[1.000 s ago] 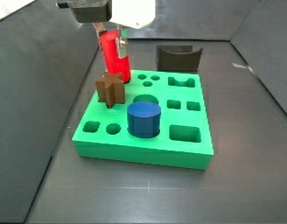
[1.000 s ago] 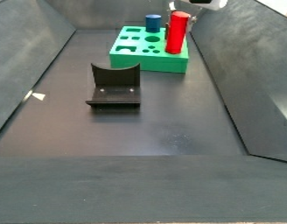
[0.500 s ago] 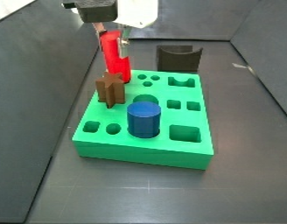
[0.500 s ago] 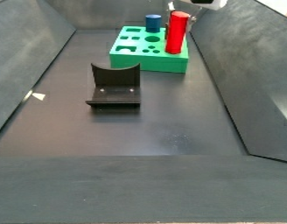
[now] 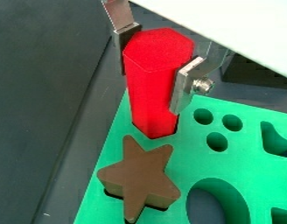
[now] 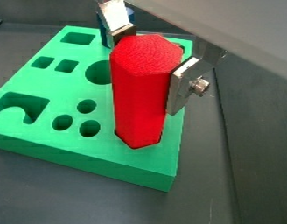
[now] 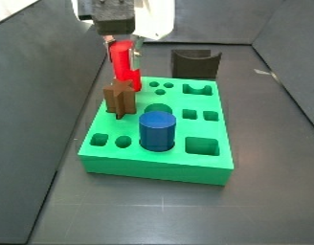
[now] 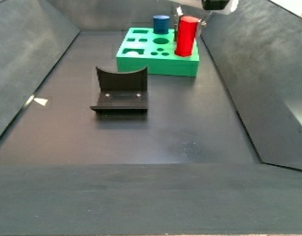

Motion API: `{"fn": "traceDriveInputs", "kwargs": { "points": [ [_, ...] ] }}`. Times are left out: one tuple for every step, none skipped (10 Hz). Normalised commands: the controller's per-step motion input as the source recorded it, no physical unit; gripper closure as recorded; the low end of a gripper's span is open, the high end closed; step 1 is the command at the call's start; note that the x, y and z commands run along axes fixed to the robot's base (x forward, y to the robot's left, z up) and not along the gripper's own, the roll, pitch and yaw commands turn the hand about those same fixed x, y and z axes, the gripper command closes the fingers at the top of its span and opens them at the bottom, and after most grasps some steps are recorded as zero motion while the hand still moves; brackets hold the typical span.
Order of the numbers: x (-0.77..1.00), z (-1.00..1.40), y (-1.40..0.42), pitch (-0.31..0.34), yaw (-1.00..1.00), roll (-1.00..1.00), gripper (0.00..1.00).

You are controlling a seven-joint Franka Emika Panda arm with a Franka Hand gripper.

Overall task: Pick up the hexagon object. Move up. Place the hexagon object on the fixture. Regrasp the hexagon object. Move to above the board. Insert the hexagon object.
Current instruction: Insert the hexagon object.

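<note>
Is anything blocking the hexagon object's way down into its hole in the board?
Nothing visible. The gripper holds the hexagon object upright, its lower end at the board; the brown star block stands beside it, apart.

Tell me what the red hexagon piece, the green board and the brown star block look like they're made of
The hexagon object, standing in the board between the gripper fingers, looks like matte plastic: uniform red, finely grainy faces. The board seems the same matte plastic, flat green, crisp cut-outs. The star block looks like brown plastic too, though a soft sheen leaves wood possible.
</note>
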Motion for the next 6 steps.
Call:
{"fn": "traceDriveInputs", "kwargs": {
  "points": [
    [0.33,-0.26,0.00,0.309,0.17,0.30,1.00],
    [0.35,-0.07,0.12,0.396,0.02,0.31,1.00],
    [0.49,-0.16,0.15,0.399,0.00,0.28,1.00],
    [0.67,-0.36,0.08,0.350,0.00,0.23,1.00],
    [0.37,-0.75,0.00,0.164,0.01,0.16,1.00],
    [0.00,0.00,0.00,0.000,0.00,0.00,1.00]
  ]
}}
